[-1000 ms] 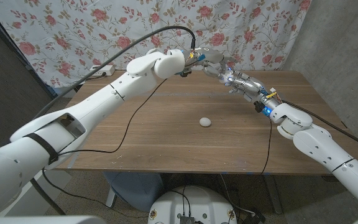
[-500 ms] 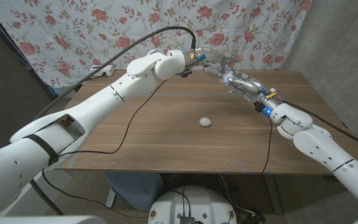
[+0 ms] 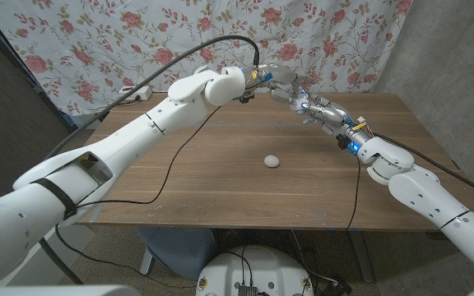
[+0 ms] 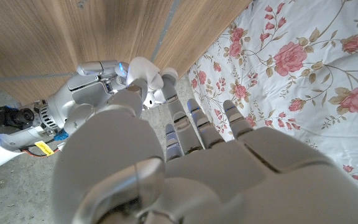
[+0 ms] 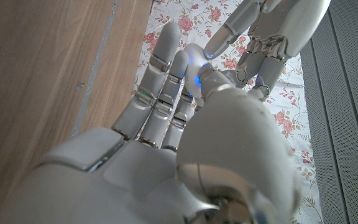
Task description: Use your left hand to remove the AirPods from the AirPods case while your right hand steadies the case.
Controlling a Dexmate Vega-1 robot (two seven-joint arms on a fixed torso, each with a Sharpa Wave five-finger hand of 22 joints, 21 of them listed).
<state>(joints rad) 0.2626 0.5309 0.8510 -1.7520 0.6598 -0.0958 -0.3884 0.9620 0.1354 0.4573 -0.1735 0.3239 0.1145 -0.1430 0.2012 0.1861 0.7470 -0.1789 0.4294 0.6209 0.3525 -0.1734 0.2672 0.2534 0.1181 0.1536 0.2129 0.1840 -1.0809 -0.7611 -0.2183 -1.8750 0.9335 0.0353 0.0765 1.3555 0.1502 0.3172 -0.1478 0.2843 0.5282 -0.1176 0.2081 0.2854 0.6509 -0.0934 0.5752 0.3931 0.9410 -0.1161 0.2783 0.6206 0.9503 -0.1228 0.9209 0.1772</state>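
Observation:
Over the table's far middle, my right hand (image 3: pixel 323 109) grips the small white AirPods case (image 5: pixel 194 53) between thumb and fingers. The left wrist view shows the case (image 4: pixel 146 71) as a rounded white shape with a second white part beside it, apparently the lid standing open. My left hand (image 3: pixel 276 80) reaches in from the other side. Its thumb (image 4: pixel 129 102) and a fingertip (image 5: pixel 219 42) touch the top of the case, the other fingers spread. Whether an AirPod is pinched between them is hidden.
A small white rounded object (image 3: pixel 271 161) lies alone on the wooden table (image 3: pixel 196 177) at its middle. A black cable (image 3: pixel 167 173) trails across the table's left half. A floral cloth (image 3: pixel 97 41) hangs behind the far edge.

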